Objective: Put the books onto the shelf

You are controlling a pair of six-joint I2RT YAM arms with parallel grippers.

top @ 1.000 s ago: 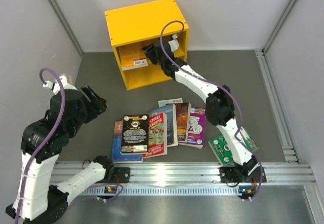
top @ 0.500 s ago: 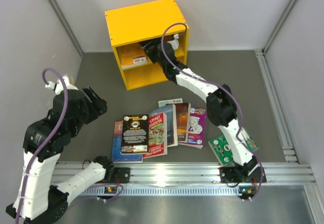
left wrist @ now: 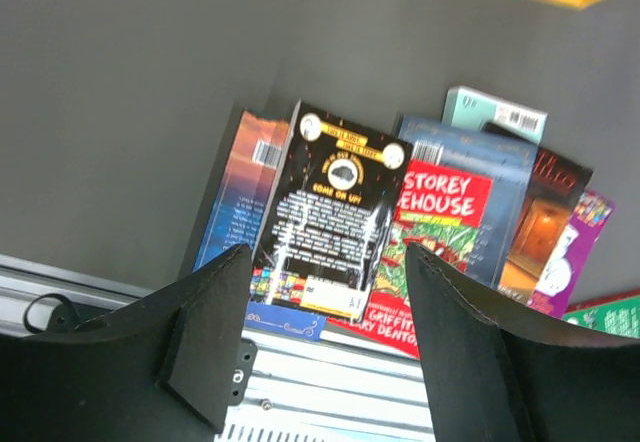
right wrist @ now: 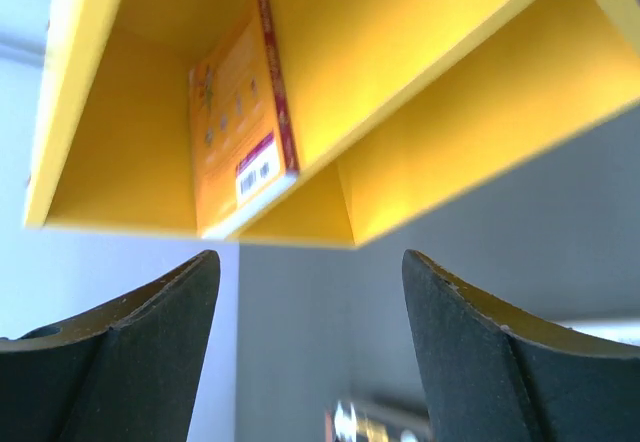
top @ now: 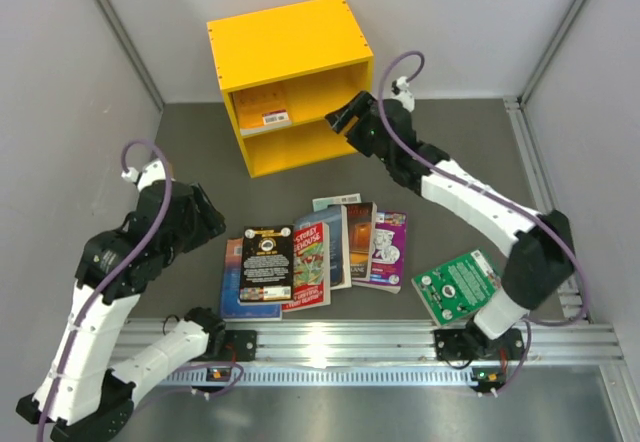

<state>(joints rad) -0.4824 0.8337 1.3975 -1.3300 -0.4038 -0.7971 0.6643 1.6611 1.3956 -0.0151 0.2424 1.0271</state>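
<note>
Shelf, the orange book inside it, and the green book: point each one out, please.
Shelf (top: 285, 37): top external view, on its flat top.
Orange book (right wrist: 225, 102): right wrist view, on its cover above the barcode.
Green book (top: 458, 284): top external view, middle of its cover.

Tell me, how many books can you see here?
9. An orange book in the shelf's upper compartment. Overlapping on the table: blue, black, red, grey-blue, teal, brown, purple. A green book lies apart, right. Others may hide underneath.

Red book (left wrist: 441, 224): "STOREY", "EHOUSE", "GRIFFIT", "DENTON".
</note>
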